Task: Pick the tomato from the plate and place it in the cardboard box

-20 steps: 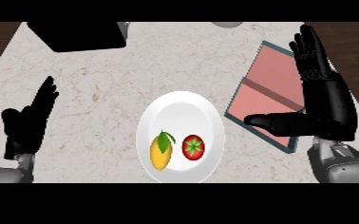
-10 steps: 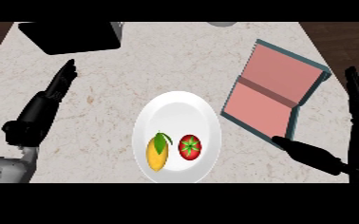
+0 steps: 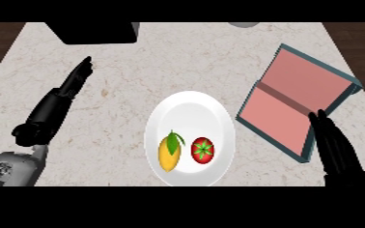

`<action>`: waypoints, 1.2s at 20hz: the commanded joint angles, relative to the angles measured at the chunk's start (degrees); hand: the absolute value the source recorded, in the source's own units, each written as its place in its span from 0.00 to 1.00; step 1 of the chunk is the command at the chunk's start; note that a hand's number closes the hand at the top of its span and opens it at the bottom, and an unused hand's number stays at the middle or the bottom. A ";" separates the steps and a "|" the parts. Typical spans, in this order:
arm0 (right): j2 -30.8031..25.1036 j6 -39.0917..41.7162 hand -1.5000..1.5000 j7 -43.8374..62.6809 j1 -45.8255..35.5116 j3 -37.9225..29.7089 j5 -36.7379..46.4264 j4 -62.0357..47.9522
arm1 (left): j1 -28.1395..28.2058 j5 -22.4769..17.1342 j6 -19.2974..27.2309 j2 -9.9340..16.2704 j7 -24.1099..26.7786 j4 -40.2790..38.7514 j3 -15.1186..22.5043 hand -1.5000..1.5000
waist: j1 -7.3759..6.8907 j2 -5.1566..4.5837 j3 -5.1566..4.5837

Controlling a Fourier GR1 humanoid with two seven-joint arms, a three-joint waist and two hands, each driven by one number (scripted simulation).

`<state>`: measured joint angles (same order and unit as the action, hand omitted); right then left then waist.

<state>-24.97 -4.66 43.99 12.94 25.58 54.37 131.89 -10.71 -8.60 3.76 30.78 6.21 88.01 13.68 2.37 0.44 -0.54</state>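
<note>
Head view showed nothing done: the tomato (image 3: 203, 150) lay on the plate (image 3: 189, 111) at lower centre, the cardboard box (image 3: 294, 101) at right held nothing, and both the left hand (image 3: 58, 102) and the right hand (image 3: 336, 147) had straight fingers holding nothing.

left hand (image 3: 58, 101) and right hand (image 3: 339, 149) open, straight-fingered.
</note>
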 commanded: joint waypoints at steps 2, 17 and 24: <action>2.64 14.59 0.00 13.63 -2.49 10.85 6.07 0.32 | -1.60 0.32 -2.20 -0.59 1.82 -1.26 0.89 0.50 | -2.52 -0.67 0.05; 24.76 30.06 0.00 37.38 -19.27 18.66 8.02 -17.00 | -4.39 1.41 -1.37 -3.44 -0.40 -1.56 1.24 0.50 | -3.59 -0.75 0.24; 24.88 26.46 0.00 41.02 -21.87 20.39 5.23 -24.74 | -5.38 2.26 -1.85 -4.07 -1.08 -2.82 1.39 0.50 | -2.94 -0.68 0.35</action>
<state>-1.69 19.52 69.32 -6.31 43.37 60.41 111.08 -14.91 -7.03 1.47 27.97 5.34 86.73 14.82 -1.17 -0.21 -0.22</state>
